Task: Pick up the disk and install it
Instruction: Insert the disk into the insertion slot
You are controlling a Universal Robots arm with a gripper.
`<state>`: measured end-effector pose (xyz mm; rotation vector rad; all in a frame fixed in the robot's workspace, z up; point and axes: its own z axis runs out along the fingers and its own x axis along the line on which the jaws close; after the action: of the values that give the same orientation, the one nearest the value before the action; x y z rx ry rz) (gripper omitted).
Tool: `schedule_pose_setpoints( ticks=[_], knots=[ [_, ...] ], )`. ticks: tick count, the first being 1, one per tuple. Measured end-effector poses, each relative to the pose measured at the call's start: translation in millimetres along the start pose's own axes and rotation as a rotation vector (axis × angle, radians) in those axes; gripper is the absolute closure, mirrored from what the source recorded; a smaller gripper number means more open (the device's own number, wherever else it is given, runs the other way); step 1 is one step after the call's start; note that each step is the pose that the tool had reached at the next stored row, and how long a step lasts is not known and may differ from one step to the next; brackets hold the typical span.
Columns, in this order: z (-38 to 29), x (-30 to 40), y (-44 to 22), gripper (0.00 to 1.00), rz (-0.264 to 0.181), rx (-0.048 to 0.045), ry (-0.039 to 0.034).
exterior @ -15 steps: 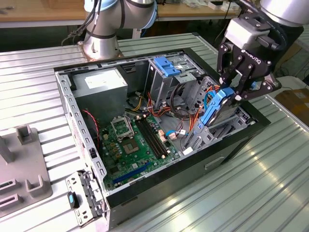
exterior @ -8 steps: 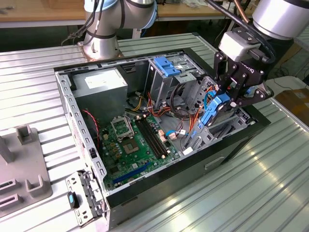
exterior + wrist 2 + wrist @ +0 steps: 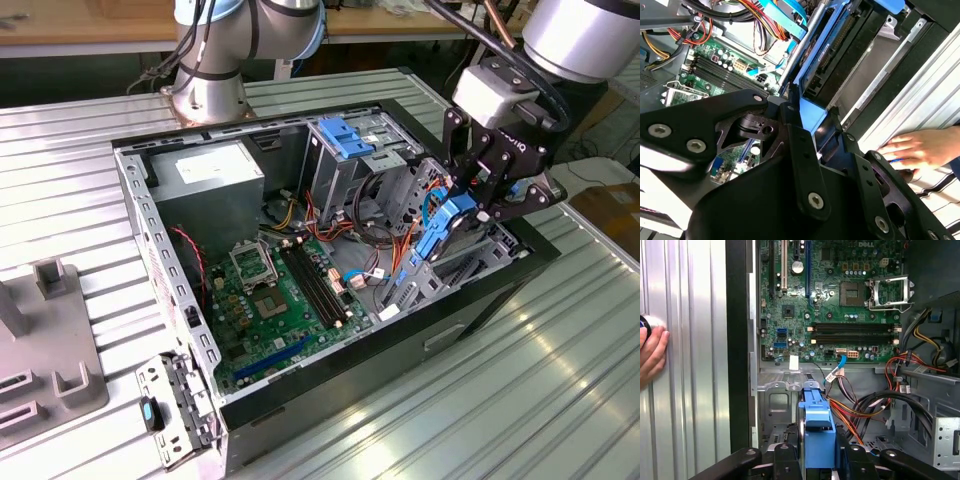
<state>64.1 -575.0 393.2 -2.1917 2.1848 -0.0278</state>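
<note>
Open computer case (image 3: 130, 200) lies on its side on ribbed metal table (image 3: 560, 360), interior facing up. Gripper (image 3: 470, 205) is over the drive-bay corner of the case, at the exterior view's right. Its black fingers (image 3: 785, 460) are closed against both sides of the disk (image 3: 440, 240), so the grip is narrow and firm on the bright blue carrier rails. The disk is off the table, held on edge and tilted, with its lower end down among the grey bay metal. Whether it touches the bay cannot be told. In the first wrist view the blue carrier (image 3: 817, 430) stands between the two fingers, with the green motherboard (image 3: 840, 305) beyond it and the silver CPU socket (image 3: 887, 292) further on. A bundle of orange, red and black cables (image 3: 865, 410) runs just beside the disk. In the second wrist view the dark drive body (image 3: 837, 60) shows with its connector edge, blue rail alongside, and the black gripper linkage in front. A light-blue latch plate (image 3: 345, 138) sits on the cage deeper in the case, apart from the held disk. The grey power supply (image 3: 205, 175) occupies the far corner. A person's hand (image 3: 920, 147) rests on the table outside the case wall and is also seen in the first wrist view (image 3: 651, 354). A grey fixture (image 3: 45, 330) is at the exterior view's left.
</note>
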Motion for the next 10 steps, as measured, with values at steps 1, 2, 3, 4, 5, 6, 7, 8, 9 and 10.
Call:
schedule_pose_setpoints(
  ticks=[1, 2, 3, 4, 5, 6, 7, 8, 9, 10],
  knots=[
    [0.1, 0.0, 0.0, 0.5, 0.0, 0.0, -0.0002],
    [0.0, 0.0, 0.0, 0.44, 0.0, 0.0, -0.0001],
    [0.0, 0.0, 0.0, 0.44, 0.0, 0.0, 0.0],
    [0.1, 0.0, 0.0, 0.44, 0.0, 0.0, -0.0001],
    [0.4, 0.0, -1.0, 0.44, 0.0, 0.0, -0.0002],
    [0.6, -0.1, -2.2, 0.44, 0.0, 0.0, -0.0001],
    [1.0, -0.2, -4.1, 0.44, 0.0, 0.0, -0.0002],
    [2.0, -1.1, -7.4, 0.44, 0.0, 0.0, 0.0],
    [3.2, -4.5, -8.8, 0.44, 0.0, 0.0, -0.0001],
    [3.9, -7.7, -9.3, 0.44, 0.0, 0.0, -0.0001]
  ],
)
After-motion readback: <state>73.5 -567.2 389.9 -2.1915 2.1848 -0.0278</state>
